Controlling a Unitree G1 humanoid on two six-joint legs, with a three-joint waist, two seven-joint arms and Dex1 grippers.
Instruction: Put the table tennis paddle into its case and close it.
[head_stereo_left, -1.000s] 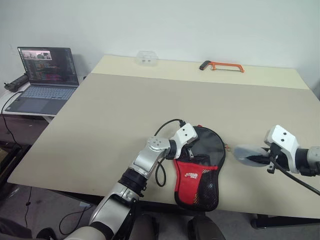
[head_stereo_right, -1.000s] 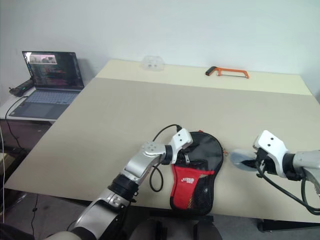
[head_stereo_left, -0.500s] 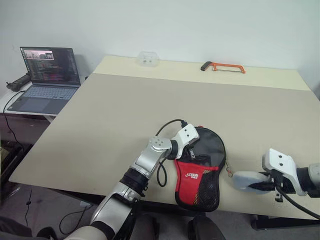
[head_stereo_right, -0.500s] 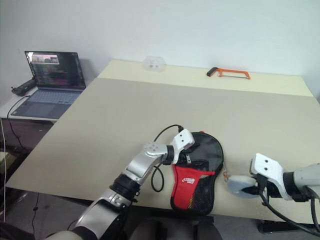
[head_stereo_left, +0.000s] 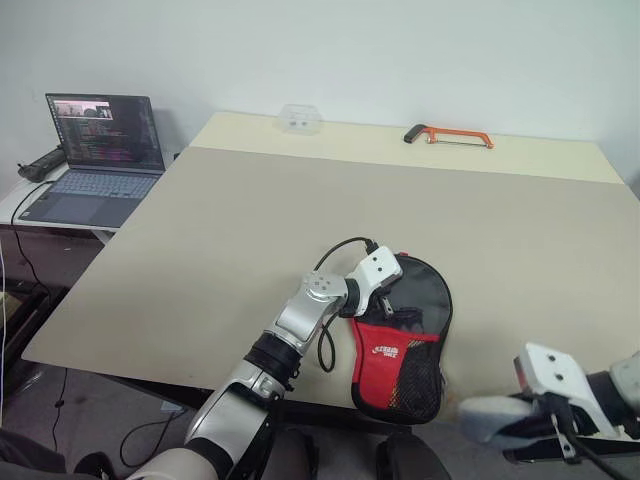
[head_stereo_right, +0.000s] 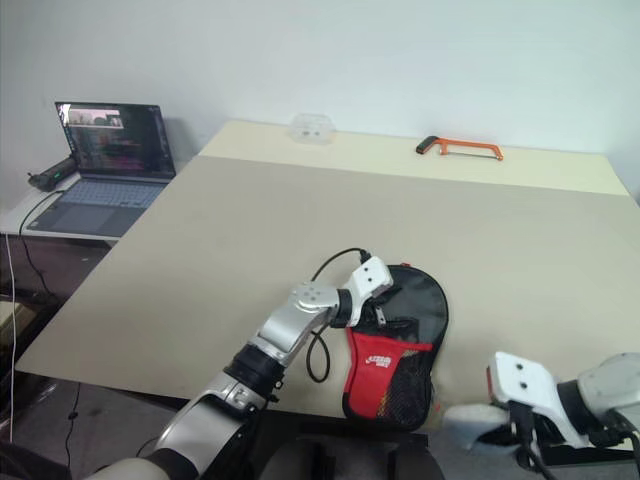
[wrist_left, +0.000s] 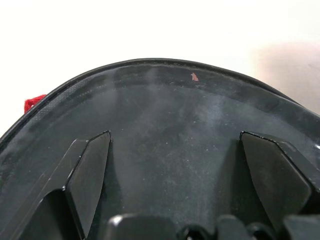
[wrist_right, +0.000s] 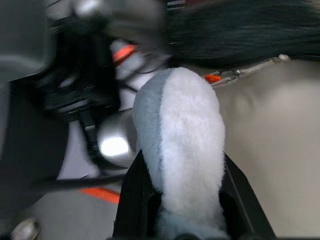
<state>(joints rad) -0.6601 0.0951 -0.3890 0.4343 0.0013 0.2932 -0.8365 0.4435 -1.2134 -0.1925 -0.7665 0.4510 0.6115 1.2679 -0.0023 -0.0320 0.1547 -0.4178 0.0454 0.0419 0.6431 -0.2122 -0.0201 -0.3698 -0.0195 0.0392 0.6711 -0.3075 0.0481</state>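
The case (head_stereo_left: 405, 335) lies flat near the table's front edge, with its black round head away from me and its red lettered panel and mesh toward me. My left gripper (head_stereo_left: 384, 300) rests on the head's left side; the left wrist view has its fingers (wrist_left: 90, 175) spread open on the black surface (wrist_left: 175, 115). My right gripper (wrist_right: 182, 157) hangs off the table's front edge to the right of the case, shut on a fluffy grey-blue lump (head_stereo_left: 495, 420). The table tennis paddle is hidden.
An orange hacksaw (head_stereo_left: 448, 135) and a small clear plastic box (head_stereo_left: 299, 118) lie along the far edge of the beige table (head_stereo_left: 250, 220). An open laptop (head_stereo_left: 95, 150) stands on a side surface to the left. A zipper pull (wrist_right: 240, 74) trails from the case.
My right gripper, still holding the lump, has drawn back from beside the case toward me and down past the table's front edge. The left gripper has stayed on the case.
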